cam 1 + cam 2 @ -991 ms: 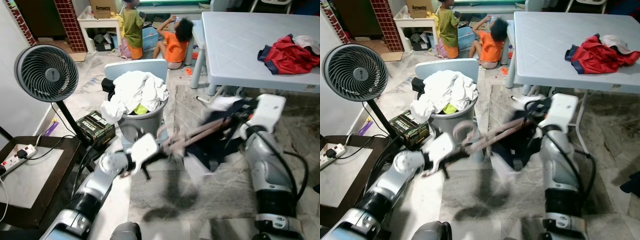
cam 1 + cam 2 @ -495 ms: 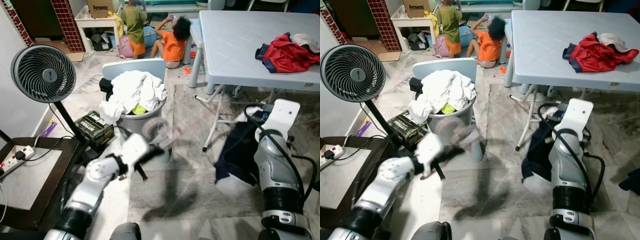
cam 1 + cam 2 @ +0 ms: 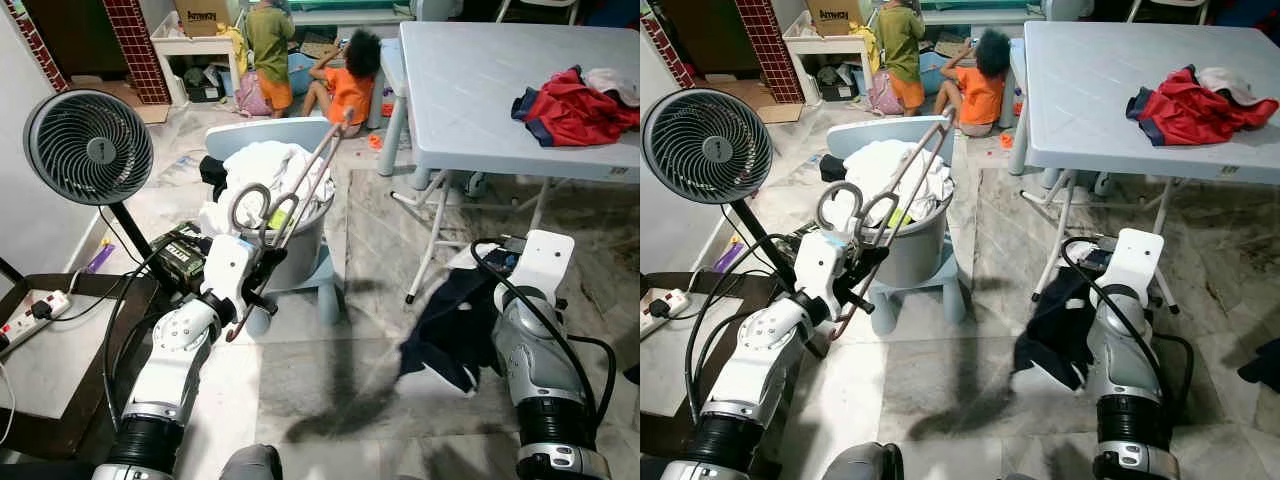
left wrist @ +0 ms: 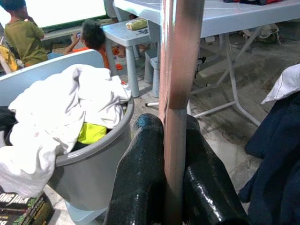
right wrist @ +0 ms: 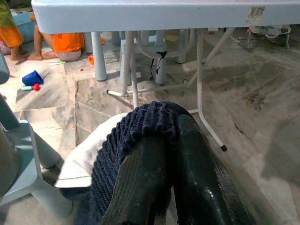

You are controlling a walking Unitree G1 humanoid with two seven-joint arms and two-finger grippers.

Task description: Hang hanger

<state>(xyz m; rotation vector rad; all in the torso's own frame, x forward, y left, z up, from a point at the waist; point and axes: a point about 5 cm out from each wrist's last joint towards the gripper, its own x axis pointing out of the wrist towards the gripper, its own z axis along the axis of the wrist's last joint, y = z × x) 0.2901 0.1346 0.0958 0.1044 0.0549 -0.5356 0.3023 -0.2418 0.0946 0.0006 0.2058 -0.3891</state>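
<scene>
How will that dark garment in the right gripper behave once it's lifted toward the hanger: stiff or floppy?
Likely floppy: the dark garment sags in loose folds below the right gripper, its hem near the floor. Probably light, since it hangs from one pinch of ribbed edge. It could slip, held by so little. The hanger in the left gripper looks rigid by contrast.

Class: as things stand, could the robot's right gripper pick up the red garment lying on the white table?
Probably not: the right gripper is shut on the dark blue garment, low beside the table, well below the red garment.
</scene>
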